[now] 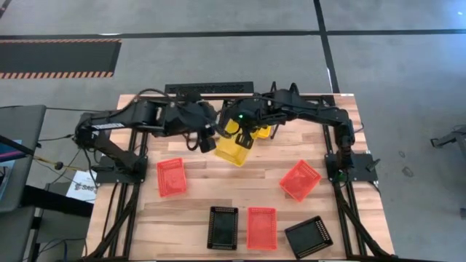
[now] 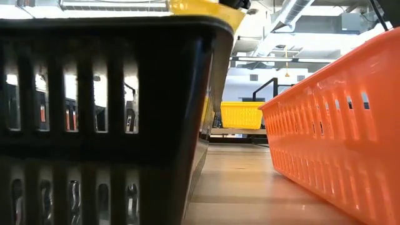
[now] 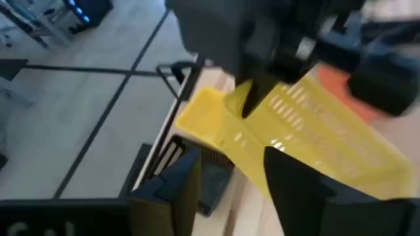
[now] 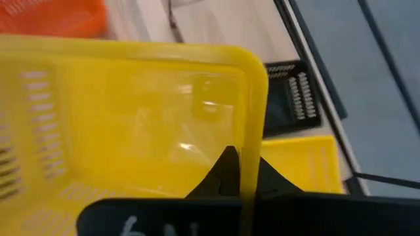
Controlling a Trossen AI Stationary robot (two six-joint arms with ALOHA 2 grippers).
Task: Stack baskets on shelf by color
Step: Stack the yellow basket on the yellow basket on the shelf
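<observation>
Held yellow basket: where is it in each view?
High: yellow basket top centre, between both arms, tilted.
Low: yellow edge at the top, above the black basket.
Left wrist: centre, running right.
Right wrist: fills the left, right gripper on its rim.
Shared landmark: second yellow basket behind.

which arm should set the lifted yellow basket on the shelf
Right, likely. Its tool is clamped on the yellow basket's wall, beside the other yellow basket on the shelf. The left tool only touches the basket's other side.
</observation>
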